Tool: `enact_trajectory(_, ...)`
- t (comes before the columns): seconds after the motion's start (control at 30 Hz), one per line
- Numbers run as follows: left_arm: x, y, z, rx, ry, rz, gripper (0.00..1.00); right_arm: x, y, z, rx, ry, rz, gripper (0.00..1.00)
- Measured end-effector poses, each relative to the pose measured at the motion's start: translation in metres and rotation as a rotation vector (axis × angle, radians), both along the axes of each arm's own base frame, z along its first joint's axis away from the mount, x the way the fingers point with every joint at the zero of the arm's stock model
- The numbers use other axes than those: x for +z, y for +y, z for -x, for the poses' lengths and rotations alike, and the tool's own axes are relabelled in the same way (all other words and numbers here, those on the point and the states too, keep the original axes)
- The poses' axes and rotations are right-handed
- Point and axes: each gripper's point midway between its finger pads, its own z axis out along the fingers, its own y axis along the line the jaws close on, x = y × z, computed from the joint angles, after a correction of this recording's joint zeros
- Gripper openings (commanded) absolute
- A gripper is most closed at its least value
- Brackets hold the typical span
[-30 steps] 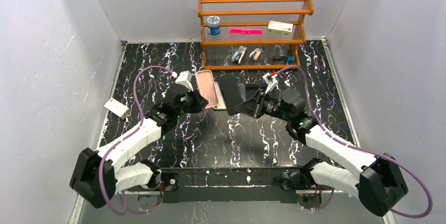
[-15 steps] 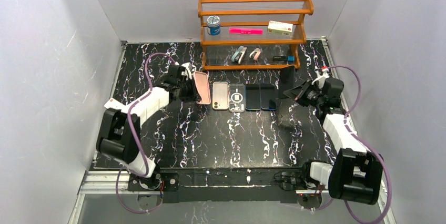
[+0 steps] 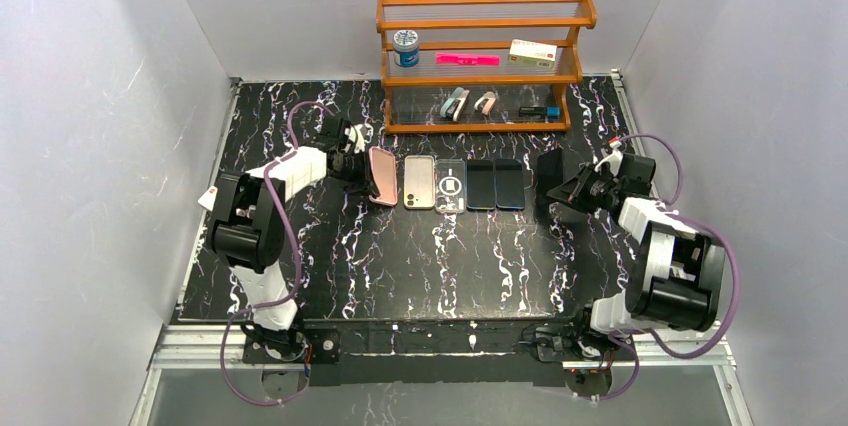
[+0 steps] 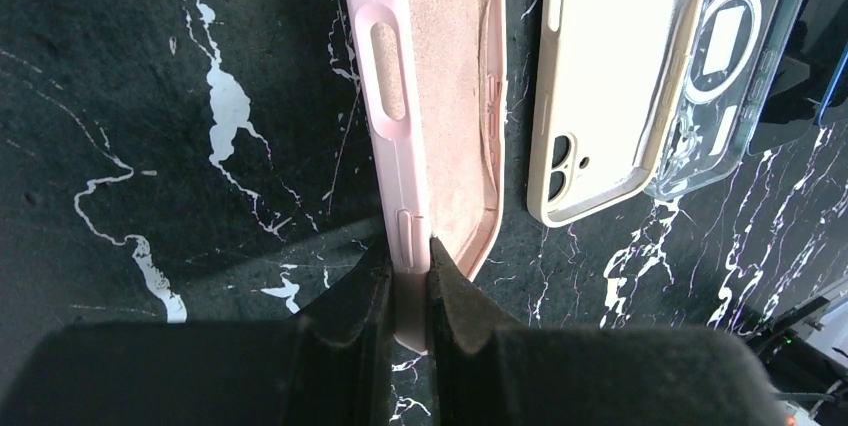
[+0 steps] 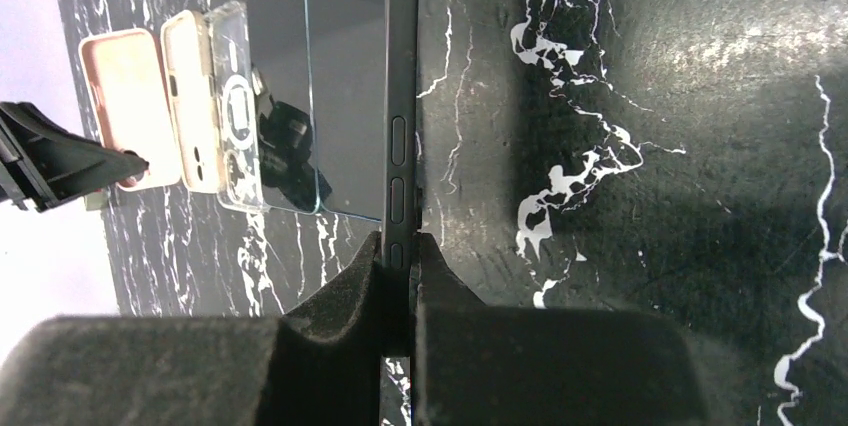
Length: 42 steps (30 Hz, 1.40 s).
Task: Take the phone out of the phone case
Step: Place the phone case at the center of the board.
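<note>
The empty pink phone case (image 3: 381,174) stands tilted on its long side at the left end of a row on the mat. My left gripper (image 3: 360,167) is shut on its side wall; the left wrist view shows the fingers (image 4: 365,291) pinching the case (image 4: 440,96) at its end. The black phone (image 3: 549,174) is out of the case, held upright on edge at the right end of the row. My right gripper (image 3: 573,187) is shut on it; the right wrist view shows the phone (image 5: 401,96) edge-on between my fingertips (image 5: 440,276).
Between the two grippers lie a beige case (image 3: 418,182), a clear case (image 3: 451,185) and two dark phones (image 3: 481,184) (image 3: 510,184). A wooden shelf (image 3: 480,46) with small items stands behind. A white box (image 3: 212,198) lies at the left mat edge.
The right arm swung away from the middle. The left lowered the pink case at the left end of the row. The right carried the black phone to the right end.
</note>
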Motion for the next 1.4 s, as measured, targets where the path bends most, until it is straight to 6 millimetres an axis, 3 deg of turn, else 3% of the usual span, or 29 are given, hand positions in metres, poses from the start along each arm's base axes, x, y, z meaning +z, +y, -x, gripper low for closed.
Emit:
enact_trajectory(0.27,-0.007,-0.002,-0.002,-0.019,0.027,0.038,0.03,-0.033,0.009,0.003,0.08,0.082,-0.054,0.01)
enact_trajectory(0.57,-0.014,-0.004,-0.002,-0.029,0.061,0.076,0.11,-0.04,0.019,-0.005,0.165,0.059,-0.113,0.09)
enact_trajectory(0.7,-0.016,-0.005,-0.003,-0.031,0.065,0.079,0.23,-0.041,0.021,-0.004,0.181,0.054,-0.11,0.22)
enact_trajectory(0.97,-0.016,-0.018,-0.003,-0.048,0.043,0.054,0.59,-0.05,0.02,0.003,0.164,0.114,-0.089,0.45)
enact_trajectory(1.23,-0.007,-0.025,-0.005,-0.033,0.014,0.028,0.95,-0.04,0.018,0.003,0.142,0.108,-0.032,0.72)
enact_trajectory(1.4,-0.007,-0.015,-0.012,0.004,-0.015,-0.033,0.98,-0.036,0.012,0.002,0.112,0.101,0.015,0.84)
